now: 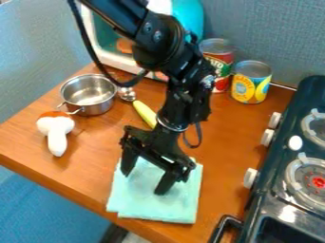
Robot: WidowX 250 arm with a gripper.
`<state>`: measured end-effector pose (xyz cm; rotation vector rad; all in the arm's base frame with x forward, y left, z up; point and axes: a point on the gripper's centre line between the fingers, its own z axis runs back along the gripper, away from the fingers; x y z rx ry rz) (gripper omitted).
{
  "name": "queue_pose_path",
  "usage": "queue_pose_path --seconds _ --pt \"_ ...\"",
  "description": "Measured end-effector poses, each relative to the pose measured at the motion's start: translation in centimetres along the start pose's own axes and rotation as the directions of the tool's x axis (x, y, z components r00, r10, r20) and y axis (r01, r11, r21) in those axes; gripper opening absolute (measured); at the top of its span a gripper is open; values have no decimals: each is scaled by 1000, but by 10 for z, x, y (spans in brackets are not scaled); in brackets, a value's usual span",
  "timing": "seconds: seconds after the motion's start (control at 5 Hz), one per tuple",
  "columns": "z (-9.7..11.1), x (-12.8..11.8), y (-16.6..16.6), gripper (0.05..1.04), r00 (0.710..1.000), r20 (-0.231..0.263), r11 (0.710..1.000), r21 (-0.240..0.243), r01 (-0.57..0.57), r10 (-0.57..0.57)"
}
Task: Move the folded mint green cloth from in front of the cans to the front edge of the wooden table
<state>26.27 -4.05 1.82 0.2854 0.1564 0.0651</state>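
Observation:
The black gripper (147, 181) hangs over a folded mint-green cloth (152, 206) at the table's front edge. Its two fingers are spread apart, with only cloth visible between them. Whether the fingertips touch the cloth, I cannot tell. Part of the cloth is hidden beneath the gripper. Behind the wrist lies a yellow object (145, 113), partly covered by the arm, with a metal spoon-like piece (127, 94) near its upper end. To the left are a steel pot (89, 95) and a white mushroom-shaped toy (56, 135) with an orange-brown top.
Two cans, one red (220, 64) and one yellow and blue (251, 81), stand at the back. A dark stove (270, 201) with white knobs borders the right side. Behind the arm is a white-framed box (111, 59) beside a turquoise object (188, 16).

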Motion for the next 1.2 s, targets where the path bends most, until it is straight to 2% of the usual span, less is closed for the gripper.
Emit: queue_pose_path --seconds 0.2,0.4,0.6,0.8,1.0,1.2 --pt "0 -4 1 1001 1000 19 1000 -14 -18 19" --pt "16 6 -3 1001 992 109 993 -103 -54 66" --pt "40 21 12 1001 960 226 974 -189 -121 164" --pt "52 24 16 1001 943 275 970 -203 -133 187" --pt "55 10 6 1001 978 185 969 -241 -51 97" --pt "51 7 16 1001 988 113 983 -163 -88 107"
